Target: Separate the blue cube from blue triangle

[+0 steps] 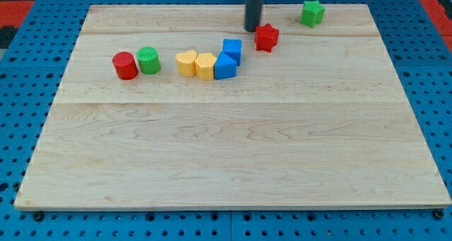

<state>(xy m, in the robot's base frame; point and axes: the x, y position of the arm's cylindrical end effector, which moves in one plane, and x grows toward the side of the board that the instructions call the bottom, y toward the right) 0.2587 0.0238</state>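
Camera view: rod cut off above; my tip [253, 29] bare, near blue cube [232, 50], blue triangle [224, 66].

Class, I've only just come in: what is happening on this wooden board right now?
A robot arm ending in a dark rod is working a wooden board scattered with small blocks. My tip rests near the view's top, just left of the red star and above-right of the blue cube. The cube touches the blue triangle, so they are not yet separated. Two yellow blocks sit against the triangle's left.
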